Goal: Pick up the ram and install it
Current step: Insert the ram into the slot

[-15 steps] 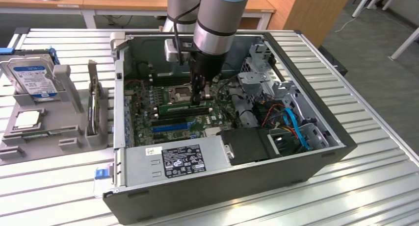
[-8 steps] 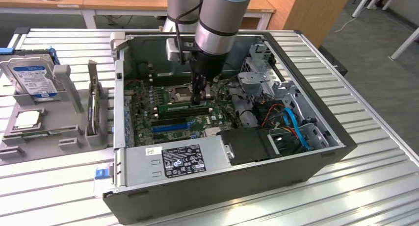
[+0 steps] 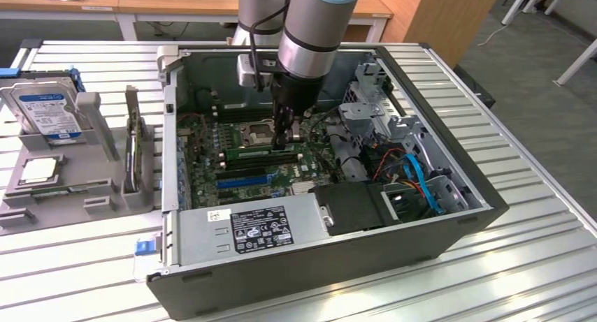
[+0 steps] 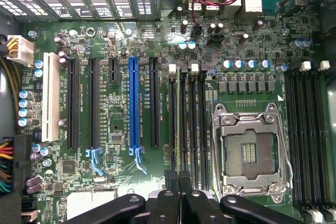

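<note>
We see an arm point(image 3: 308, 28) reaching down into an open computer case point(image 3: 308, 280) that lies on a slatted counter point(image 3: 541, 217).

Inside the case lies the green motherboard point(image 4: 115, 103), with an empty CPU socket point(image 4: 249, 153) and a blue slot point(image 4: 134, 103) flanking a bank of memory slots. The ram point(image 3: 259, 153) stands on edge in one of those slots, just beside the socket; from the wrist we see it edge-on point(image 4: 179, 119). The fingers point(image 4: 169, 198) are pressed together directly over one end of the ram. We cannot tell whether they pinch its edge or merely rest on it.
</note>
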Controlling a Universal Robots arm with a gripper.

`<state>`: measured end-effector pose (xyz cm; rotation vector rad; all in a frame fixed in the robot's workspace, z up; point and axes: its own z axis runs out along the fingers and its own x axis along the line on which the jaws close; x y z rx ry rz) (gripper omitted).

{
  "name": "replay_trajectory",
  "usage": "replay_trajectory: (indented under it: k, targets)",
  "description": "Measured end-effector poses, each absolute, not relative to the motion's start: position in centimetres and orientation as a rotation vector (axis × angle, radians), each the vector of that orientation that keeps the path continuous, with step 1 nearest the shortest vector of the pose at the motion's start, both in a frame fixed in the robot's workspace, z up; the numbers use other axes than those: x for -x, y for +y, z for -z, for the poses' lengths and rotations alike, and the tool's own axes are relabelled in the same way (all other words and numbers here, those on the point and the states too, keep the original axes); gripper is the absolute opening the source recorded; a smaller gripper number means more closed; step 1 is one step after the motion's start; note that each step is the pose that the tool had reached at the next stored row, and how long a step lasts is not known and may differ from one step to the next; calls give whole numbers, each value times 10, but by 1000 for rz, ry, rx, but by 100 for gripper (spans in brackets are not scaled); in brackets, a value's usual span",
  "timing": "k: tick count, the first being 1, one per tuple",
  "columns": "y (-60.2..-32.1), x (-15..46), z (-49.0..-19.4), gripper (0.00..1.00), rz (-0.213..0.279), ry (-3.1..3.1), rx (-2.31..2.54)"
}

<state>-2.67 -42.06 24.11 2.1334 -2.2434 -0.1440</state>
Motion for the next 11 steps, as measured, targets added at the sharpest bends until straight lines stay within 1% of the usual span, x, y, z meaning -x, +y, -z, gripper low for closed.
replay_trajectory:
  k: [11]
  targets:
    - [-421,27,-241,11,144,-2232,-2144]
